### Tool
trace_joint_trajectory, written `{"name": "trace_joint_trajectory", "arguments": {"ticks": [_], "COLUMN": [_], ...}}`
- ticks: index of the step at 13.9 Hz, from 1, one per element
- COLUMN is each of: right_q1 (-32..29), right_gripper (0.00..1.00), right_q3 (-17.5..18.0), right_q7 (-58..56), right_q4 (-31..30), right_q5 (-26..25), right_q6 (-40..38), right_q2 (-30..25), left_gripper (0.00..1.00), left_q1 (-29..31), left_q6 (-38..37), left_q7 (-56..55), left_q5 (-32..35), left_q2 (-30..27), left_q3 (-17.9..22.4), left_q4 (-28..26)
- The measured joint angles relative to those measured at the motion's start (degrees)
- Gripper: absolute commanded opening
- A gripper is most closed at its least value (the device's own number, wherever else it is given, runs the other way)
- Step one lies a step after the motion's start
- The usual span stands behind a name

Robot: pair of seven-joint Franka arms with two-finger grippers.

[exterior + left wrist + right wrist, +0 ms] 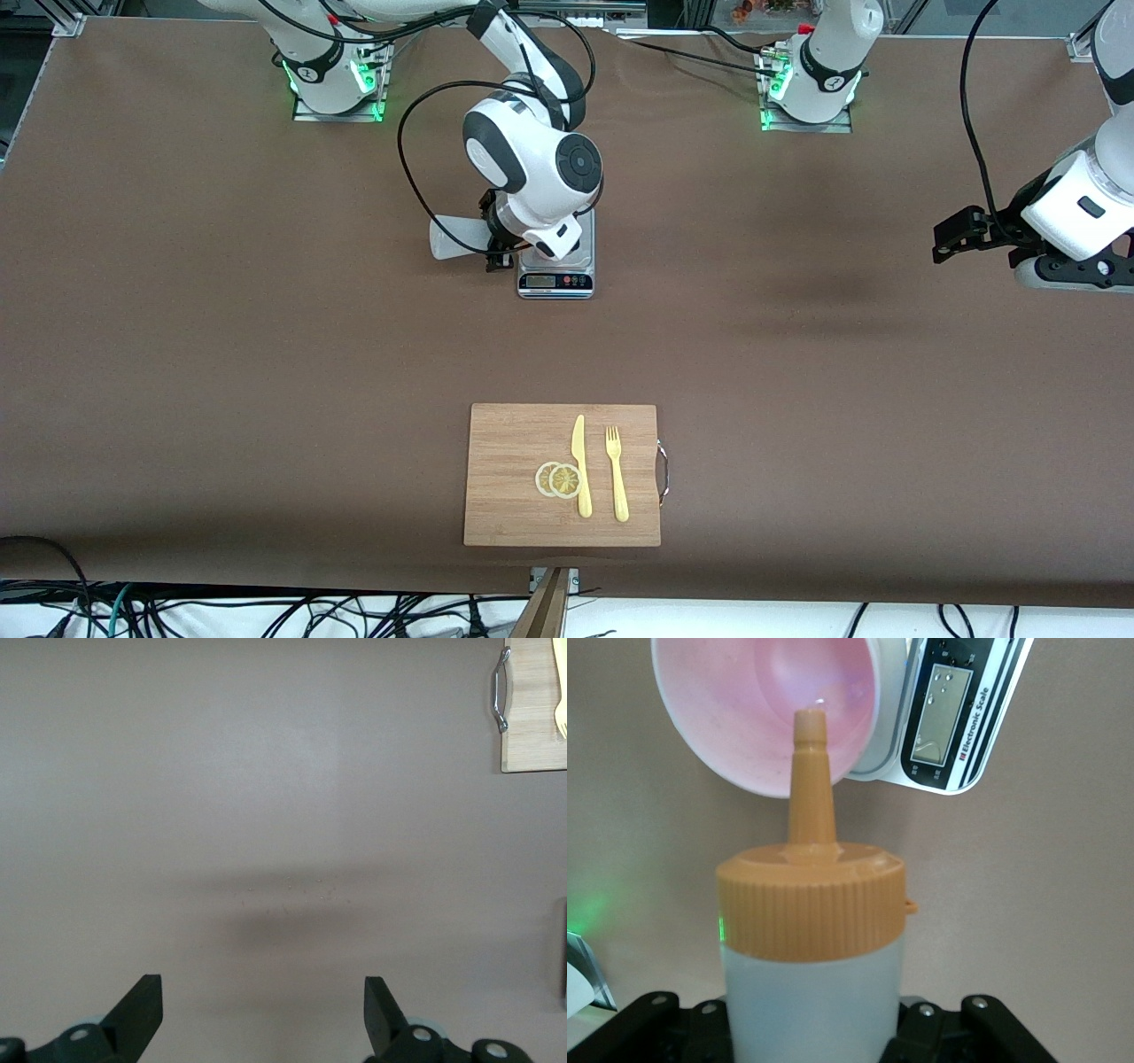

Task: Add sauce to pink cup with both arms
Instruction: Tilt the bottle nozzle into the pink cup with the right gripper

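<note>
My right gripper (498, 237) is shut on the sauce bottle (450, 237), which it holds tipped on its side beside the scale (555, 282). In the right wrist view the whitish bottle (811, 992) sits between the black jaws of that gripper (811, 1041). Its orange nozzle (810, 771) points into the mouth of the pink cup (762, 709), which stands on the scale (957, 718). In the front view the right arm's wrist hides the cup. My left gripper (952, 236) (263, 997) waits open over bare table at the left arm's end, holding nothing.
A wooden cutting board (514, 478) lies near the table's front edge, carrying a yellow knife (581, 465), a yellow fork (617, 474) and two lemon slices (558, 479). Its metal handle (500, 687) shows in the left wrist view. Black cables loop round the right arm.
</note>
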Motion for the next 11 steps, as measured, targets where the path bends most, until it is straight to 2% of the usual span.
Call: {"name": "trace_joint_trajectory", "arguments": {"ticks": [11], "right_q1": [1.2], "right_gripper": [0.0], "right_q3": [0.0], "right_q7": [0.1], "right_q4": [0.0], "right_q5": [-1.3], "right_q6": [-2.6], "right_q2": [0.0], "left_gripper": [1.0], "left_q1": [0.0], "left_q6": [0.1], "left_q7": [0.0], "left_q5": [0.0], "left_q2": [0.4], "left_q3": [-0.1], "left_q4": [0.2]}}
